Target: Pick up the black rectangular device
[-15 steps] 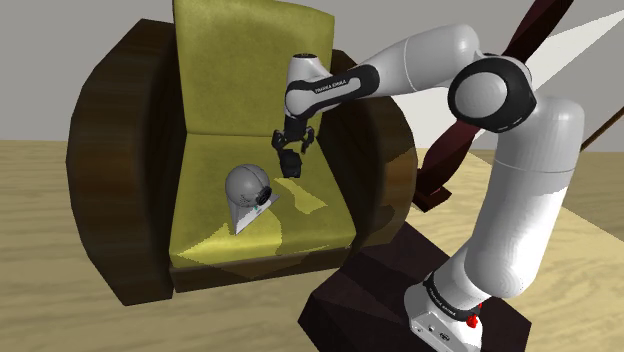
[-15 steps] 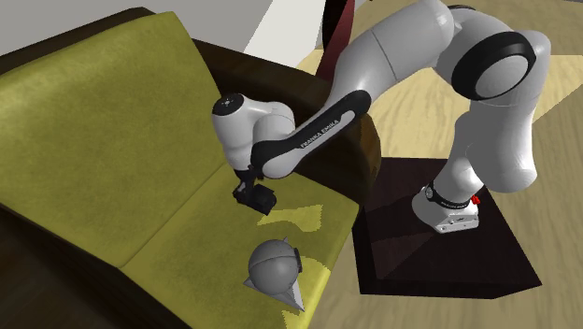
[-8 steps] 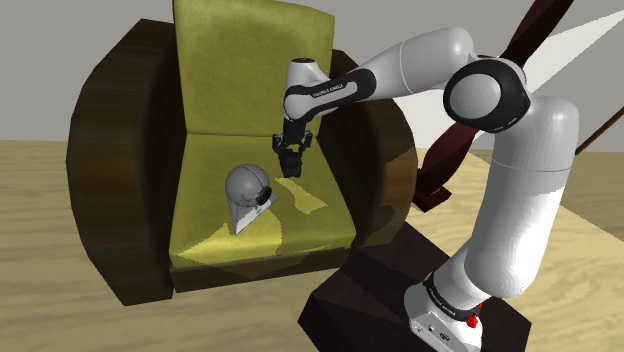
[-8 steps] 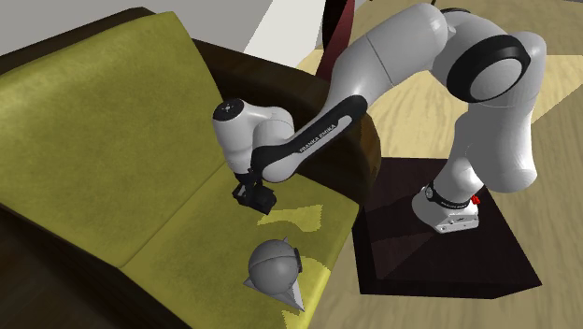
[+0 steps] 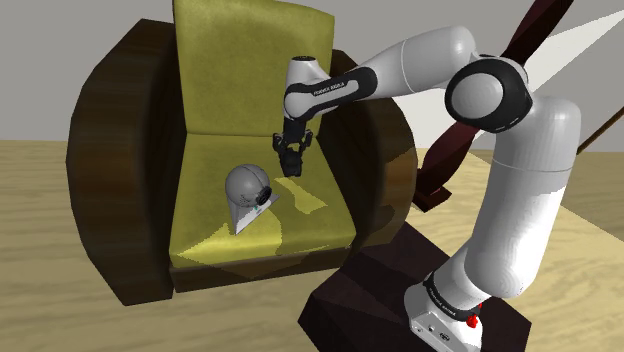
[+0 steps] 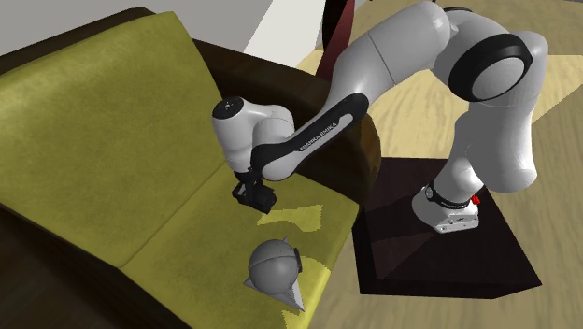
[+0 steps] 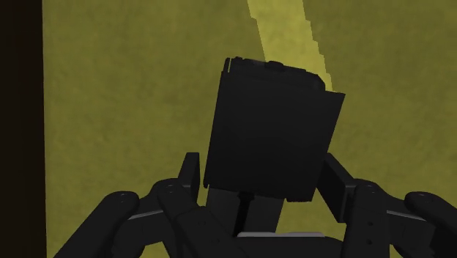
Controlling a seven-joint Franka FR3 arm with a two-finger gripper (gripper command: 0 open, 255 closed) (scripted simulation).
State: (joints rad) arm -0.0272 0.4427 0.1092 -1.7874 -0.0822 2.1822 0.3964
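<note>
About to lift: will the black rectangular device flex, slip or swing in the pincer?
Probably rigid: the black device shows straight, boxy edges. It might pivot: the pincer clasps it near one end. Flat sides, so unlikely to roll.

White lettering reading "FRANKA EMIKA" runs along the dark band (image 5: 328,90) of the white arm's forearm, above the olive armchair (image 5: 240,60) seat. The small marking on the arm's base (image 5: 440,325), beside the armchair, is too small to read.
</note>
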